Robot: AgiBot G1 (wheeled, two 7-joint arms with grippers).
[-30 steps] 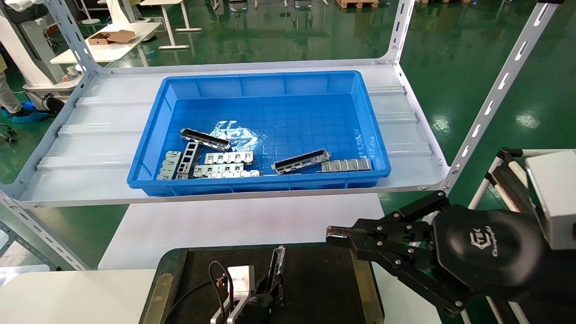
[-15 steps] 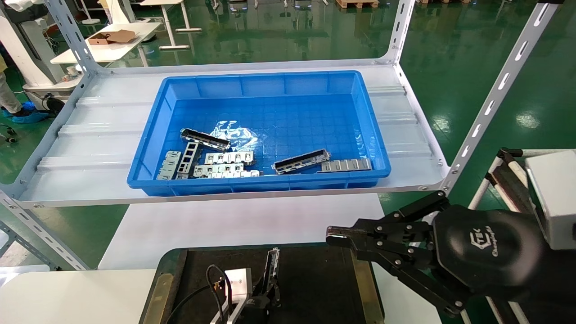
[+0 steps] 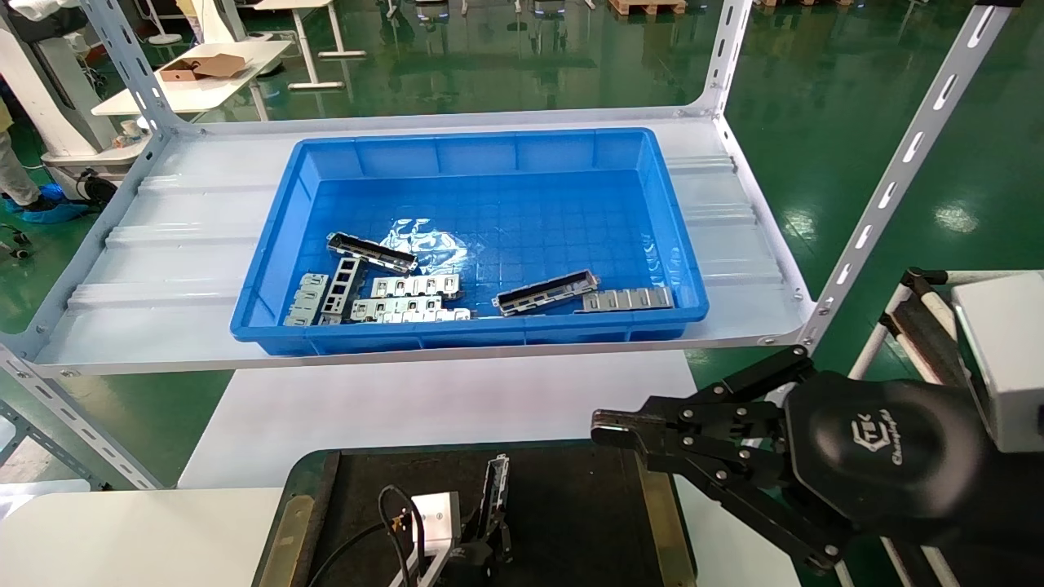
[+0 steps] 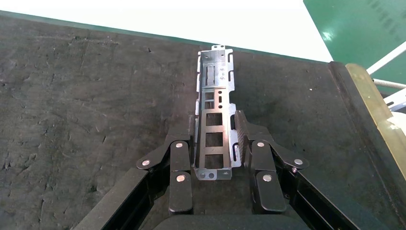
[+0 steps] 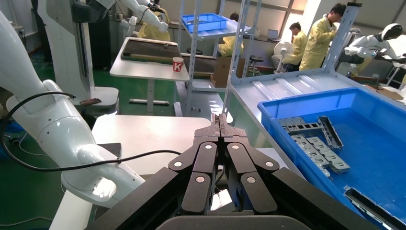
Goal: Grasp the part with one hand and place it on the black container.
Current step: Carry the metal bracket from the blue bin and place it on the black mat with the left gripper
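Observation:
The part, a narrow silver-grey channel with rectangular cut-outs, lies lengthwise low over the black container. My left gripper is shut on the part, with a finger against each long side. The head view shows the same part and left gripper at the bottom edge, over the black container with its brass-coloured rim. My right gripper hovers shut and empty at the right, beyond the tray's far right corner. The right wrist view shows the right gripper with its fingertips pressed together.
A blue bin sits on the white shelf behind. It holds two more channels and several flat plates. A slanted shelf post stands at the right. The white table lies between shelf and tray.
The left gripper and the part shifted slightly left across the tray, then settled a little lower in view. The right arm has not moved.

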